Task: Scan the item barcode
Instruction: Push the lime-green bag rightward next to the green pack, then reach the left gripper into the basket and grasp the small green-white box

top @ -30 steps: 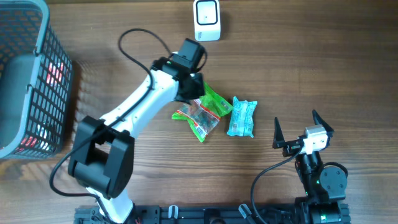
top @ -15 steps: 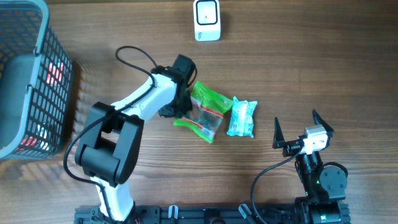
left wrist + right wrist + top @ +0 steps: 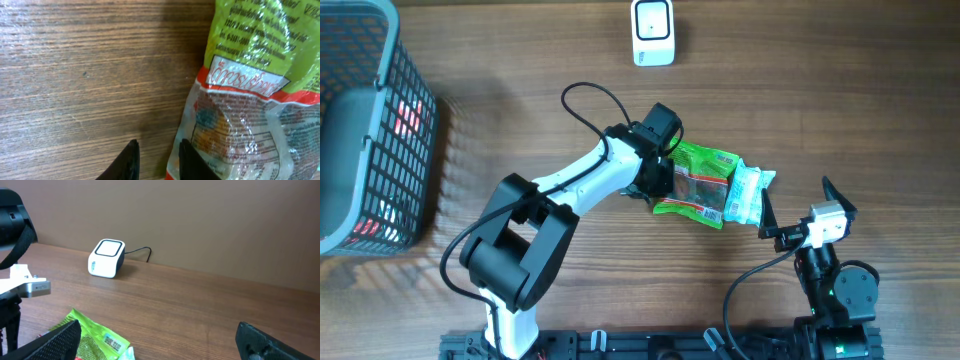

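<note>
my left gripper [image 3: 159, 160] barely ajar, just wood between fingers [image 3: 129, 162], gripping nothing. green snack packet [image 3: 698, 185] lying on table [image 3: 840, 90] right beside it, against pale blue packet [image 3: 747, 193]. right gripper [image 3: 160, 342] wide open.

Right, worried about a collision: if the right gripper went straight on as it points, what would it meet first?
Likely the beige wall behind the table: ahead of the right gripper the way looks free above bare table; the scanner sits well left. Depth is unclear.
</note>
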Action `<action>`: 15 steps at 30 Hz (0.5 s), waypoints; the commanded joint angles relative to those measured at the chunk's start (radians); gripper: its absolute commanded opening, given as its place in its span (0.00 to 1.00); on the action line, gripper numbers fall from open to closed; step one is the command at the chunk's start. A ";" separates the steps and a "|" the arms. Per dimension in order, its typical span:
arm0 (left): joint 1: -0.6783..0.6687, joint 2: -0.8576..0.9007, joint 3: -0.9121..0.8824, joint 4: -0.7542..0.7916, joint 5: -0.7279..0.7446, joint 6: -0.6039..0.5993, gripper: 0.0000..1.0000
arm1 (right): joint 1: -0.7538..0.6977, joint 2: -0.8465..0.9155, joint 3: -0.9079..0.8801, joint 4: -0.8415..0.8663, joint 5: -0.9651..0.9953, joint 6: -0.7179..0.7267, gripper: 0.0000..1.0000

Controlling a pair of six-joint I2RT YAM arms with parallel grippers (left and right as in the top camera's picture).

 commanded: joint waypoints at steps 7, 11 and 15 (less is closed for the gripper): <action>0.201 -0.160 0.365 -0.328 -0.016 0.089 0.48 | -0.003 -0.004 -0.001 0.003 0.009 -0.005 1.00; 0.401 -0.280 0.548 -0.461 -0.104 0.104 0.87 | -0.003 -0.004 -0.001 0.003 0.009 -0.005 1.00; 0.688 -0.389 0.629 -0.491 -0.154 0.110 1.00 | -0.003 -0.004 -0.001 0.003 0.009 -0.005 1.00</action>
